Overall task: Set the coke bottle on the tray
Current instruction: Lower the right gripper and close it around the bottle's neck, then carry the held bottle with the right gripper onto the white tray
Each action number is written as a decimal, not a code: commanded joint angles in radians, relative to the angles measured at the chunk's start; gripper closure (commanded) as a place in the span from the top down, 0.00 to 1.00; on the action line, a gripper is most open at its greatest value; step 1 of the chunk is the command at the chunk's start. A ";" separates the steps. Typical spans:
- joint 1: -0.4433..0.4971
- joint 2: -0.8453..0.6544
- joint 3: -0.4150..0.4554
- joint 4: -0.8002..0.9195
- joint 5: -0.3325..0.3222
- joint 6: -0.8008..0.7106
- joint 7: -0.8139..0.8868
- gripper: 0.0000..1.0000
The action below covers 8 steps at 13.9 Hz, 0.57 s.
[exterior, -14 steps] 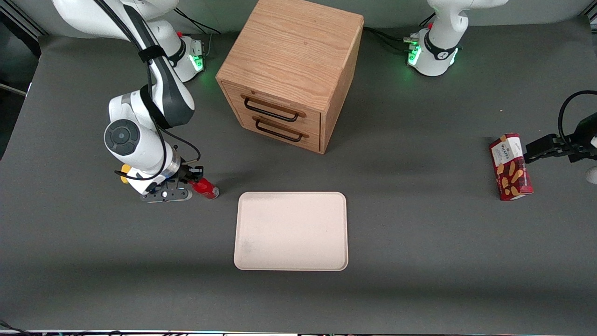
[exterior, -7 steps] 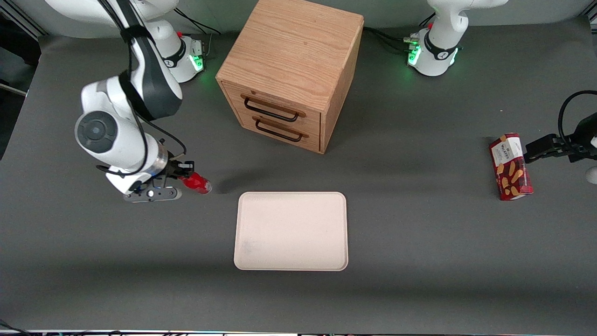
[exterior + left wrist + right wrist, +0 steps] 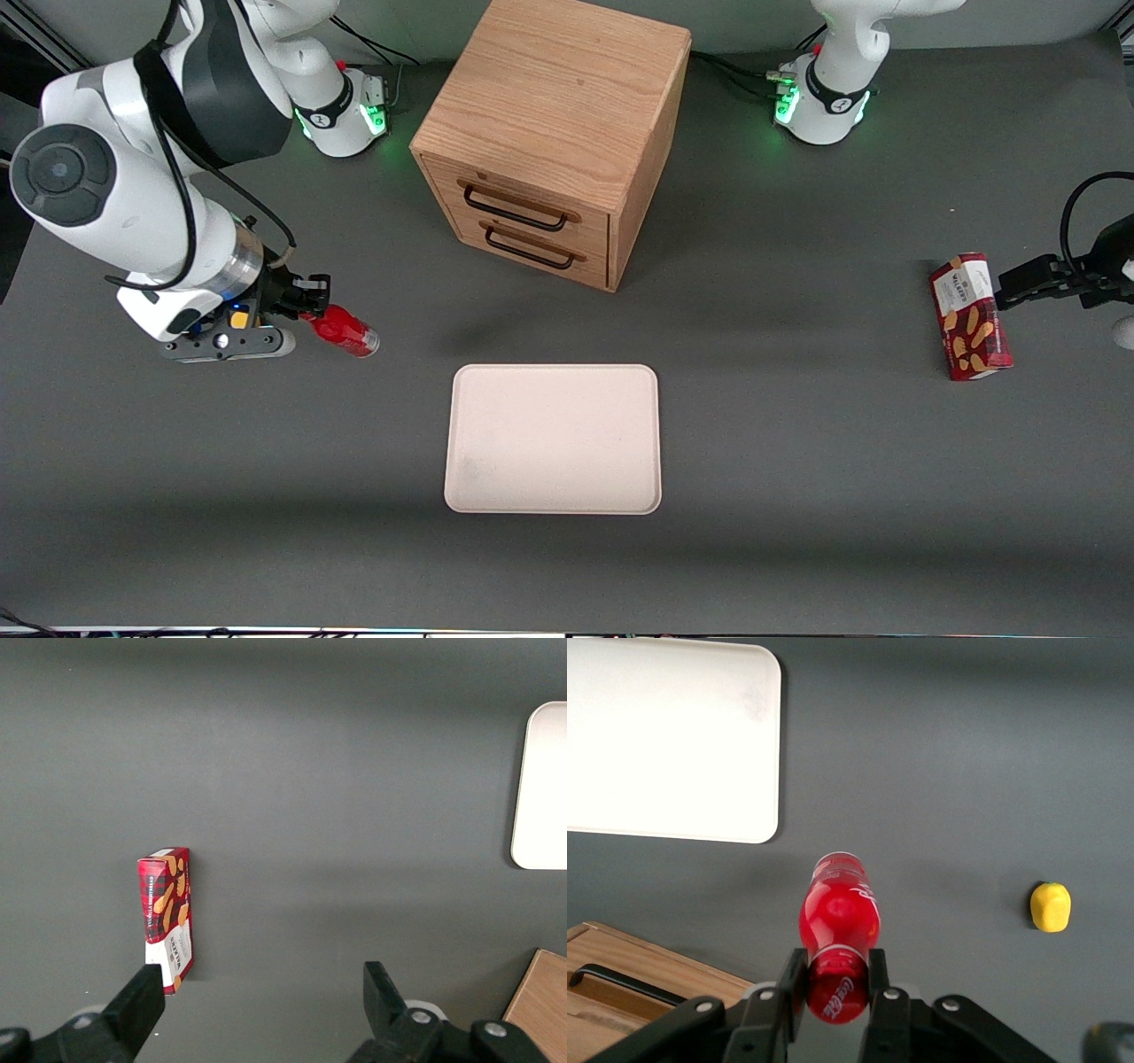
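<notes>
End effector [image 3: 833, 988] clamped on coke bottle [image 3: 838, 921], above table, apart from tray [image 3: 673, 744].

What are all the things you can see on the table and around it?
coke bottle: one, red, held up off the table in the gripper, toward the working arm's end.
tray: one, cream-beige, flat on the table, nearer the front camera than the cabinet.
cabinet: one, wooden, two drawers with dark handles.
snack box: one, red with biscuit pictures, toward the parked arm's end.
yellow lump: one, yellow, on the table below the working arm.
table: one, dark grey.
gripper: one, black, shut on the coke bottle.
</notes>
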 commanded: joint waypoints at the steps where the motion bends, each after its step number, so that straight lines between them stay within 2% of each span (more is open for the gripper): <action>1: 0.005 0.011 -0.007 0.037 0.006 -0.023 0.012 0.00; 8: 0.000 0.008 -0.006 0.147 0.008 -0.138 0.013 0.00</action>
